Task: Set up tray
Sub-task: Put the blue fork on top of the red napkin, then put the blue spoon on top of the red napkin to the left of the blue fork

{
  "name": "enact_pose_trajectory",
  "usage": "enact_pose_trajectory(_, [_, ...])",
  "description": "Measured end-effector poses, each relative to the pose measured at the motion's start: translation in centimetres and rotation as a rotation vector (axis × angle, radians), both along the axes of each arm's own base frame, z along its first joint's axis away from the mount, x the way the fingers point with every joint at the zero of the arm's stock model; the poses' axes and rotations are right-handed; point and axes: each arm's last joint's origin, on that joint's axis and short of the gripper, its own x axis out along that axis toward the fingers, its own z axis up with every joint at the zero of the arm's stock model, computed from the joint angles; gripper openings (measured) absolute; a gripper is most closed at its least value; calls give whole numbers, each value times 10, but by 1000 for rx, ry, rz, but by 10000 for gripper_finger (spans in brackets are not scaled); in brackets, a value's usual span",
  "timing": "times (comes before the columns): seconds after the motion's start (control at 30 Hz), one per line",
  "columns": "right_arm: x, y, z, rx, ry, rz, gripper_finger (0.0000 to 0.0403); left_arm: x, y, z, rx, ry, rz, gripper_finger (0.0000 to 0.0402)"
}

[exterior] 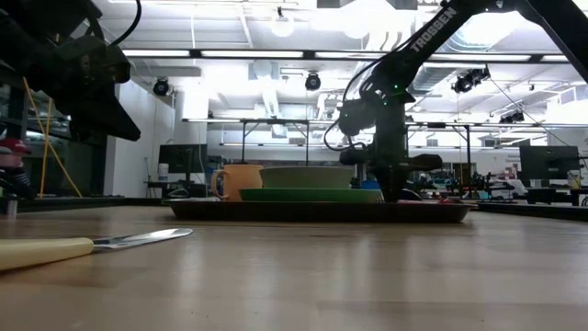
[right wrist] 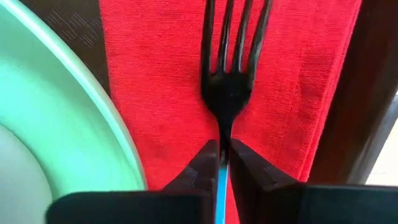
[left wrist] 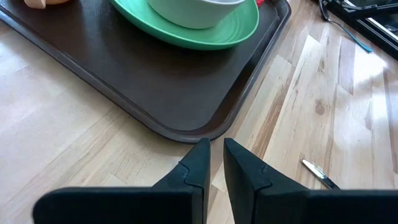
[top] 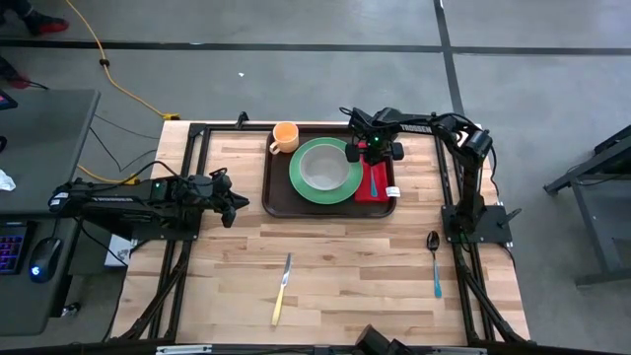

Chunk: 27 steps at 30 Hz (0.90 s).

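We are seeing the left gripper [top: 235, 206] hovering over bare table [top: 335, 266] just left of the tray [top: 279, 193], its 2 fingers [left wrist: 198, 163] a narrow slit apart, holding nothing. A knife [top: 282, 289] is lying on the near table. The tray is sitting at the table's far middle, carrying an orange mug [top: 284, 137], a green plate [top: 301, 183] with a pale bowl [top: 323, 168], and a red napkin [top: 380, 186]. The right gripper [top: 373, 152] is pinching the fork [right wrist: 231, 74] by its blue handle over the napkin. A spoon [top: 435, 261] is lying at right.
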Motion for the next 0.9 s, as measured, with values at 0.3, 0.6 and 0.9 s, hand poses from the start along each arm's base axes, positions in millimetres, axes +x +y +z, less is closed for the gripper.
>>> enact_pose_trajectory(0.3, [0,0,0,-13,11,-13,92,0,0,0,0,0,0,76])
enact_pose_trajectory(0.6, [-3,3,16,-19,-27,-19,100,0,0,0,0,0,0,76])
enact_pose_trajectory(0.9, [-17,22,71,-38,-160,4,95,0,0,0,0,0,0,76])
